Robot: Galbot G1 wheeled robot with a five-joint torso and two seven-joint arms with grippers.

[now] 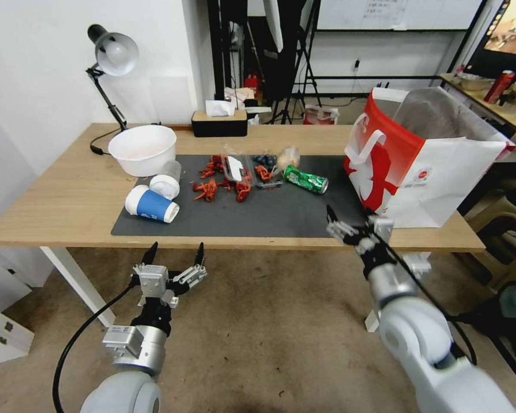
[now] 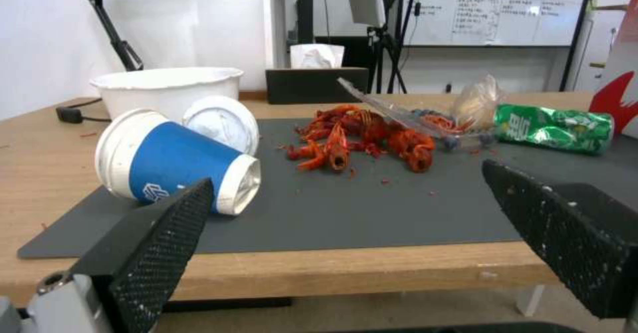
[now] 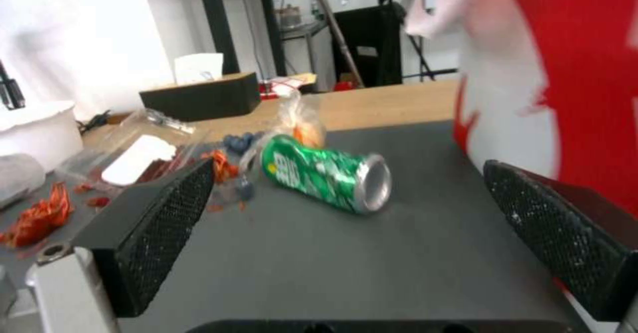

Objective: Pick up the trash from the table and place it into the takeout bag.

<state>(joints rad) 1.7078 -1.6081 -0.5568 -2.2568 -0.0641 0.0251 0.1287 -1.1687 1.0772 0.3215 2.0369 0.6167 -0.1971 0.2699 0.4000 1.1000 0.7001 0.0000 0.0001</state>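
Observation:
Trash lies on and beside the table's (image 1: 57,201) dark mat: a white bowl (image 1: 142,148), a blue paper cup (image 1: 152,205) on its side, a small clear lidded cup (image 1: 167,182), red crayfish shells (image 1: 221,180), a clear wrapper (image 1: 252,166) and a crushed green can (image 1: 305,179). The takeout bag (image 1: 424,160) stands open at the right end. My left gripper (image 1: 175,255) hangs open in front of the table's front edge, facing the blue cup (image 2: 173,161). Over the mat's near right corner my right gripper (image 1: 355,223) is open, and the green can (image 3: 326,176) lies ahead between its fingers (image 3: 159,223), apart from them.
A desk lamp (image 1: 113,54) stands at the back left, a black tissue box (image 1: 219,121) at the back middle. A side table with a red can (image 1: 499,86) and stools (image 1: 499,229) are to the right of the bag. Bare floor lies below the front edge.

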